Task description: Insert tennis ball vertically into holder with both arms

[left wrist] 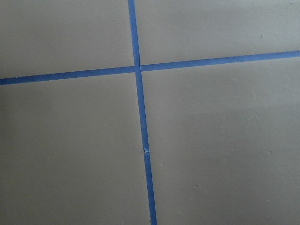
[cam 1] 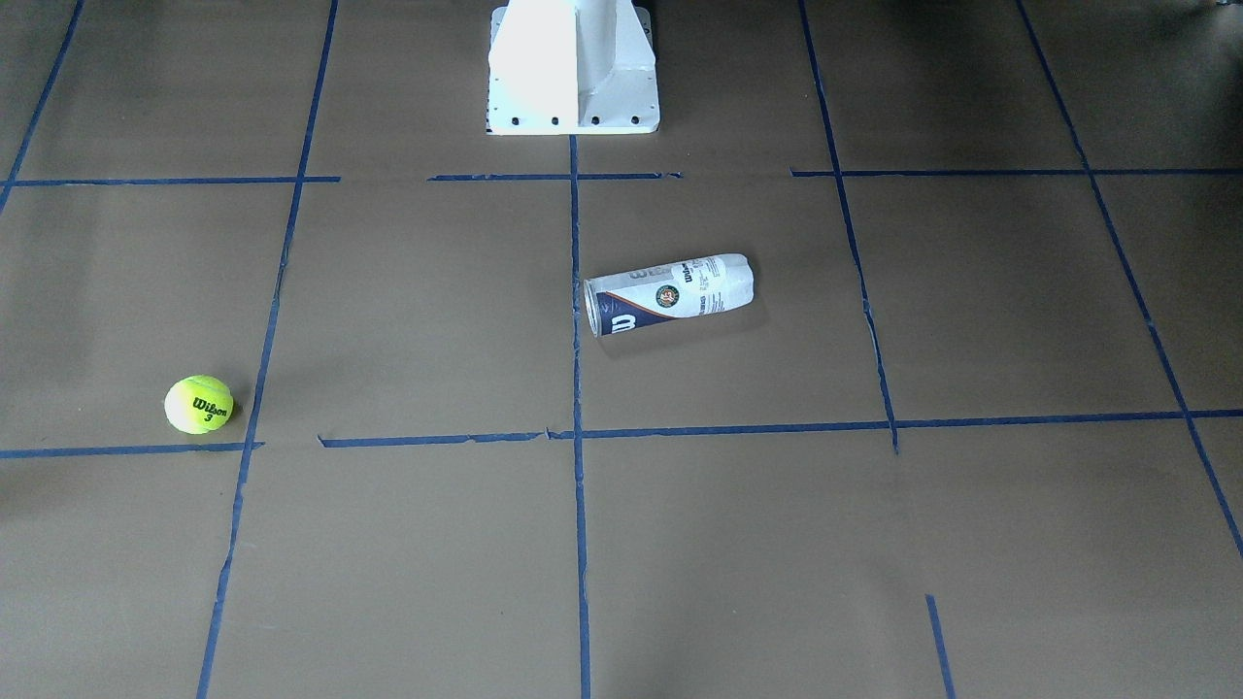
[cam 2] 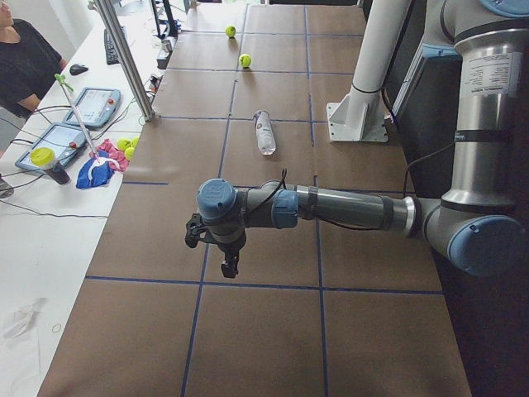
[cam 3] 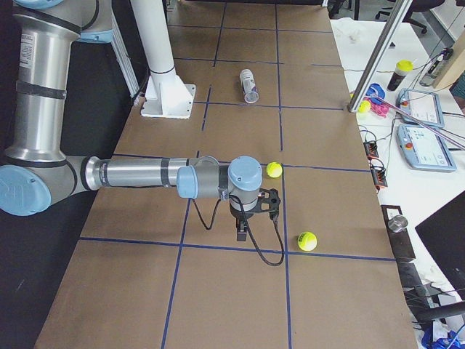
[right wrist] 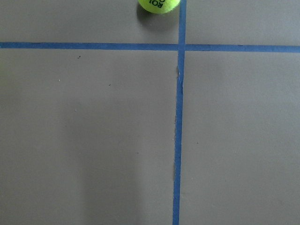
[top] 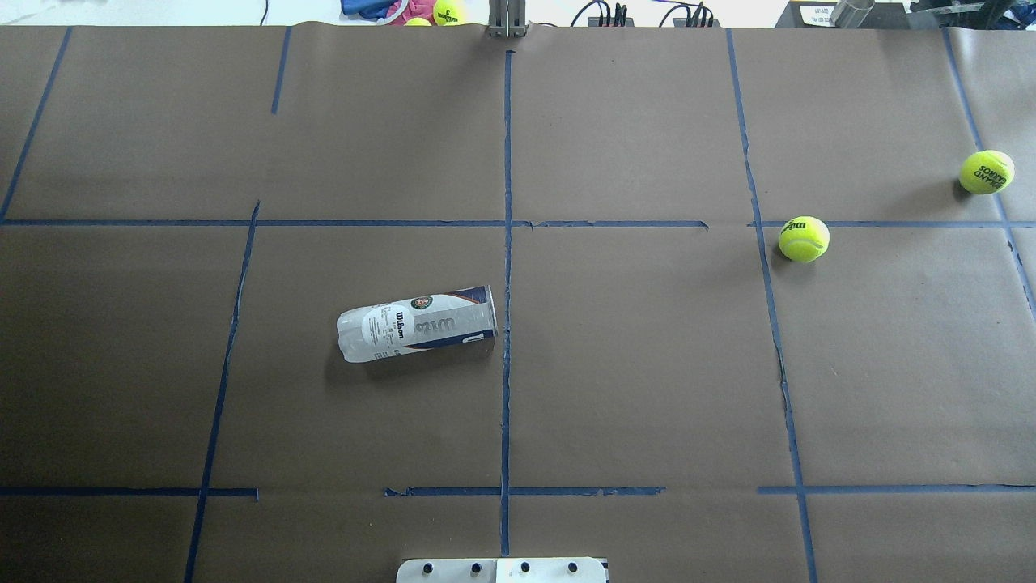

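Note:
The tennis ball (cam 1: 199, 404) with black Wilson print lies on the brown table on my right side; it also shows in the overhead view (top: 804, 239) and the right view (cam 3: 274, 169). The holder (top: 417, 323) lies on its side just left of the centre line, its open end toward that line; it also shows in the front view (cam 1: 668, 294). My left gripper (cam 2: 229, 268) points down over the table's left end, far from the holder. My right gripper (cam 3: 241, 233) points down near the ball. I cannot tell whether either is open or shut.
A second yellow ball (top: 987, 172) lies further right, also at the top of the right wrist view (right wrist: 159, 4). The white pedestal (cam 1: 573, 68) stands at the robot's edge. A metal post (cam 2: 124, 58), tablets and a person are on the operators' side.

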Tool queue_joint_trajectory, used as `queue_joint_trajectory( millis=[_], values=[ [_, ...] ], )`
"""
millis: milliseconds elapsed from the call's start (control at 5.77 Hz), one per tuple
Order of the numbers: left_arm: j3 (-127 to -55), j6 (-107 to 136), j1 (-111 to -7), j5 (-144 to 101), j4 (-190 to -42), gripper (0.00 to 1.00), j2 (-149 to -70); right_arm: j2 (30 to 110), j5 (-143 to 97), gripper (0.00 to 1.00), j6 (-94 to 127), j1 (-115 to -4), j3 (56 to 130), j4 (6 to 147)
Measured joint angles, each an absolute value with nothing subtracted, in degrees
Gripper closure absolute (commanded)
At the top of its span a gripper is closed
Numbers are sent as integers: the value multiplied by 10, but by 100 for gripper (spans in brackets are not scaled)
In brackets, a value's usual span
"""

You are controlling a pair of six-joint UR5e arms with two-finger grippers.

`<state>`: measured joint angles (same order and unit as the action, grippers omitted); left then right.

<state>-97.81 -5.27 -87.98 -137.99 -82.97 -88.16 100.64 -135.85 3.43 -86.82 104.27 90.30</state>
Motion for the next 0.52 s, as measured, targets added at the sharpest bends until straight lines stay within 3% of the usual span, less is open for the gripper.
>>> queue_joint_trajectory(
  millis=[520],
  values=[
    [-979, -50, -879, -1378, -829, 0, -880, 988, -1361, 0, 32, -850, 1037, 931]
  ],
)
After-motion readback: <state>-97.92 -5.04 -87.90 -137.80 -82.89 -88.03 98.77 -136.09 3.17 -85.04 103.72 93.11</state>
